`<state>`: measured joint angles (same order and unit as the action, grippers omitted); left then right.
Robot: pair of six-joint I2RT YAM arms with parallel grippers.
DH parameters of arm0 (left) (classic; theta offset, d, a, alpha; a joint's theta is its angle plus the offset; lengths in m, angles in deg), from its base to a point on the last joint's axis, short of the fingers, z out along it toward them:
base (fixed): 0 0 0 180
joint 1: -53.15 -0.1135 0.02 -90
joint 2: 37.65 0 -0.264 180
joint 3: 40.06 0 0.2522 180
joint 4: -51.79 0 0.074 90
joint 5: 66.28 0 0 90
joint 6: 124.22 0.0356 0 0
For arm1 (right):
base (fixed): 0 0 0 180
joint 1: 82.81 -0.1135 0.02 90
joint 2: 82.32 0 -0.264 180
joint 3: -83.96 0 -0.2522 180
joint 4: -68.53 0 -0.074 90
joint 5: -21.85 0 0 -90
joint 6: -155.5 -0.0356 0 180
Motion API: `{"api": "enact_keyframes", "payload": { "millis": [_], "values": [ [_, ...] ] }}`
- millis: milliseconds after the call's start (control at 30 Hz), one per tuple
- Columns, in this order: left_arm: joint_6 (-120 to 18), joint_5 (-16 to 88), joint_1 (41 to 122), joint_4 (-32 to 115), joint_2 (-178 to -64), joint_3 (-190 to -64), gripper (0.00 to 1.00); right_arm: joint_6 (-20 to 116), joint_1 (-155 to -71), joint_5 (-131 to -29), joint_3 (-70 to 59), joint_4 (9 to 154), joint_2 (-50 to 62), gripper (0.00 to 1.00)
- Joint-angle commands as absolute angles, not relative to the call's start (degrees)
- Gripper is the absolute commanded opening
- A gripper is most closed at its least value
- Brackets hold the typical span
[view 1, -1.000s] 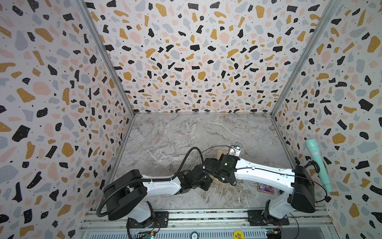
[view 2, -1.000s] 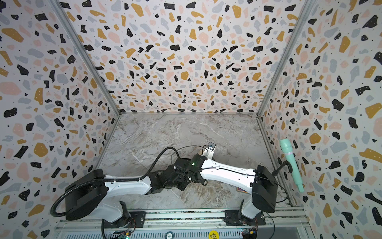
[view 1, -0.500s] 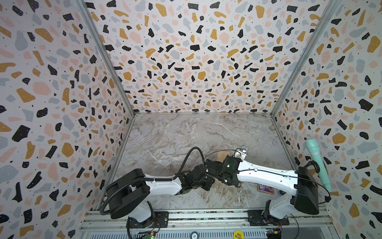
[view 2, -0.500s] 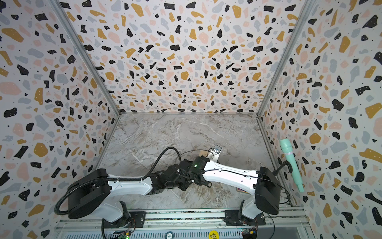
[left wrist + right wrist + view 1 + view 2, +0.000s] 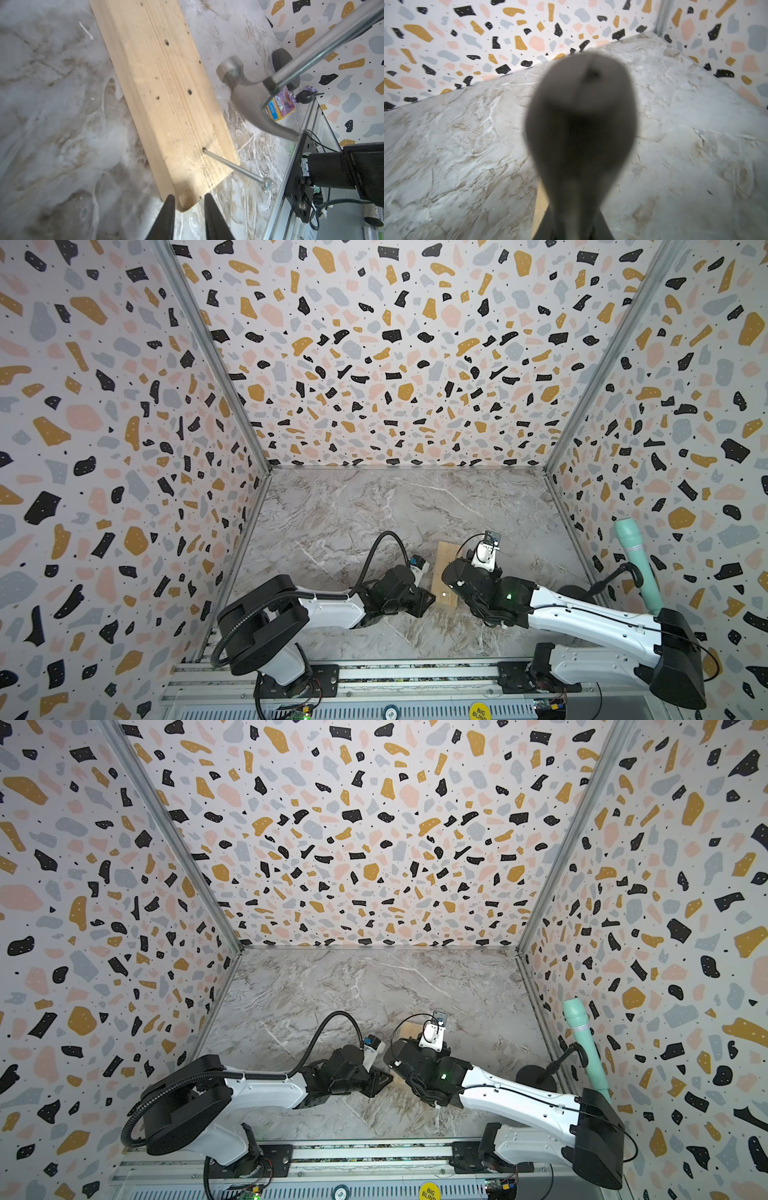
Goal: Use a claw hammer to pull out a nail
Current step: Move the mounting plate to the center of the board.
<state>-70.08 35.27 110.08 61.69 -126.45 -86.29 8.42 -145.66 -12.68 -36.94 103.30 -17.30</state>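
Right gripper [image 5: 574, 228] clamped on hammer [image 5: 247, 93] handle, swung rightward off plank [image 5: 162, 83]; left gripper [image 5: 188, 209] narrow, pinching plank corner; nail [image 5: 232, 166] lower right, unhooked, still embedded; re-hook likely needed

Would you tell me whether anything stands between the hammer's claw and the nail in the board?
Nothing visible does. The claw hammer, in the right gripper, hangs beside the wooden board; only open space lies between its claw and the nail. The left gripper pinches the board's end corner, off that path.
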Motion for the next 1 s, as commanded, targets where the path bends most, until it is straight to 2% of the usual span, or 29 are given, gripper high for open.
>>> {"api": "enact_keyframes", "payload": {
  "millis": [0, 67, 267, 533, 967],
  "values": [
    [-70.8, 37.2, 109.7, 64.7, -127.1, -85.2, 0.27, 28.7, -145.5, -12.0, -37.3, 85.1, -19.4, 0.00],
    [-71.2, 37.7, 109.4, 64.8, -127.2, -84.9, 0.27, 37.2, -144.2, -16.7, -39.0, 77.8, -20.7, 0.00],
    [-72.7, 38.8, 108.2, 65.2, -127.4, -84.5, 0.27, 48.1, -141.0, -27.9, -45.7, 64.7, -25.0, 0.00],
    [-75.8, 40.3, 107.8, 66.2, -129.3, -85.4, 0.27, 52.8, -135.8, -44.5, -51.0, 58.7, -28.3, 0.00],
    [-81.4, 36.2, 106.9, 66.3, -129.5, -84.8, 0.27, 51.3, -134.6, -49.1, -54.7, 55.8, -29.0, 0.00]
  ]
}}
